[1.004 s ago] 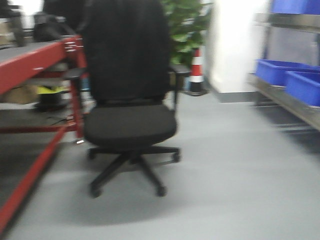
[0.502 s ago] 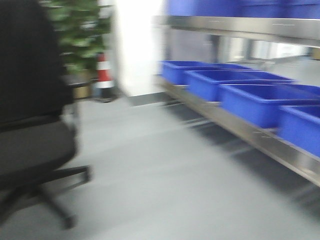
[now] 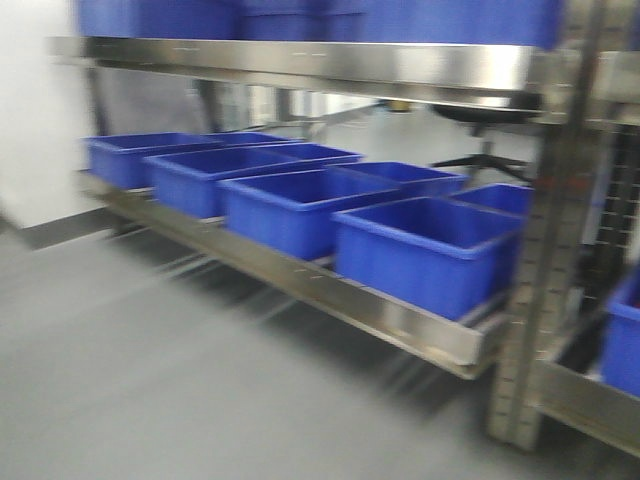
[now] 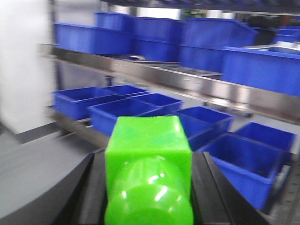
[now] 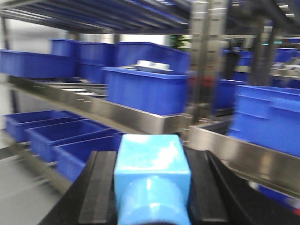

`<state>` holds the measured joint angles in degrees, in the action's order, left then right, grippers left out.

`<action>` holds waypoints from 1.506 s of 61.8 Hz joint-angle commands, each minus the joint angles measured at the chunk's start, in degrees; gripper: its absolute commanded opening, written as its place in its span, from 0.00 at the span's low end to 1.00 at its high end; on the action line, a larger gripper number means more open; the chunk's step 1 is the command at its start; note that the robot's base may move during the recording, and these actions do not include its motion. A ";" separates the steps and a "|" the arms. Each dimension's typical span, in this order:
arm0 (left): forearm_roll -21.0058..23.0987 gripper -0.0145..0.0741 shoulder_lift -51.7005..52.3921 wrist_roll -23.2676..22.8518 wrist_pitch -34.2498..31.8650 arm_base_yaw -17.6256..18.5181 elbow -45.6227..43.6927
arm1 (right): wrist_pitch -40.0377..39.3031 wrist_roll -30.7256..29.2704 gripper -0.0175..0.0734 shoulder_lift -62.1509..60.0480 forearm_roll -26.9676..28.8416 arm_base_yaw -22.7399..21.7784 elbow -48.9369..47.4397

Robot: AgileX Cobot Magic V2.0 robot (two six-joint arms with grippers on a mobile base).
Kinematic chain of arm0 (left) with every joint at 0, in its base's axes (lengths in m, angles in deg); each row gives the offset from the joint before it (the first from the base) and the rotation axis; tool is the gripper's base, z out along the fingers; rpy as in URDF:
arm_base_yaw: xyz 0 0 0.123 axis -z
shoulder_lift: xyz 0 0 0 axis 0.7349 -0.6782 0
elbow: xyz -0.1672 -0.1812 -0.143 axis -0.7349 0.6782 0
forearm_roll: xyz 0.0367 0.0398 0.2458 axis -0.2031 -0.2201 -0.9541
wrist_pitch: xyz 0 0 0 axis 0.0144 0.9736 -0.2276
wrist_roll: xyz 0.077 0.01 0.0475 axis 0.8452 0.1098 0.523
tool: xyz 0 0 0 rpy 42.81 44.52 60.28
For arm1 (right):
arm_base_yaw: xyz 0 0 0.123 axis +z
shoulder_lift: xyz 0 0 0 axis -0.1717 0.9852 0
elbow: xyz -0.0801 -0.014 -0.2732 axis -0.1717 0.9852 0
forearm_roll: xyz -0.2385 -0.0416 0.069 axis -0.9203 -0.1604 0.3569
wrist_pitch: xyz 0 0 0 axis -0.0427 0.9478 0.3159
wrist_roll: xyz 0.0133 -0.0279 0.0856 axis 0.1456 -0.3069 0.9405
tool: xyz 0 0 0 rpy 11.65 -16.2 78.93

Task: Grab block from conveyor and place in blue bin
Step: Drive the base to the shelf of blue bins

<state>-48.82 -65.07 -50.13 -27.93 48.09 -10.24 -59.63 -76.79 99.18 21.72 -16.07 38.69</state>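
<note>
Evidently the base has swung round to the right. A second ago the front view held a black office chair with the red-framed conveyor at its left edge. Half a second ago the chair was sliding off to the left, and now neither one shows. A row of open blue plastic bins (image 3: 290, 210) on a low stainless-steel shelf (image 3: 400, 322) fills that view instead, smeared by motion. By my reading the pick is done and the carry is nearly over, so only the placing remains.

In the left wrist view, the left gripper (image 4: 150, 192) is clamped on a bright green plastic block (image 4: 149, 140), with a black pad (image 4: 98, 187) pressed to each flank and bins ahead and lower down. In the right wrist view, the right gripper (image 5: 152, 197) likewise clenches a light-blue plastic block (image 5: 152, 157) and faces the shelving. As far as I can tell, neither block hangs over a bin yet.

The room, taken across the front view, starts with a white wall (image 3: 35, 100) at the far left above a smooth grey floor (image 3: 150, 380). The bins then step nearer toward the right, beneath an upper steel shelf (image 3: 300, 60) that carries more blue tubs. Next comes a perforated steel upright (image 3: 548, 250), and a further blue bin (image 3: 622, 345) sits at the right edge.
</note>
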 commanded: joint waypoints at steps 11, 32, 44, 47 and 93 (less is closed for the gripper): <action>0.08 0.04 0.20 -0.35 -1.12 0.39 -0.08 | -0.82 -0.54 0.01 -0.27 -0.13 0.12 -0.43; 0.08 0.04 0.20 -0.35 -1.12 0.39 -0.08 | -0.82 -0.54 0.01 -0.27 -0.13 0.12 -0.43; 0.08 0.04 0.20 -0.35 -1.12 0.39 -0.08 | -0.82 -0.54 0.01 -0.27 -0.13 0.12 -0.43; 0.08 0.04 0.20 -0.35 -1.12 0.39 -0.08 | -0.82 -0.54 0.01 -0.27 -0.13 0.12 -0.43; 0.08 0.04 0.20 -0.35 -1.12 0.39 -0.08 | -0.82 -0.54 0.01 -0.27 -0.13 0.12 -0.43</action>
<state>-48.82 -65.07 -50.13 -27.93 48.17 -10.24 -59.63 -76.79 99.18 21.72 -16.07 38.69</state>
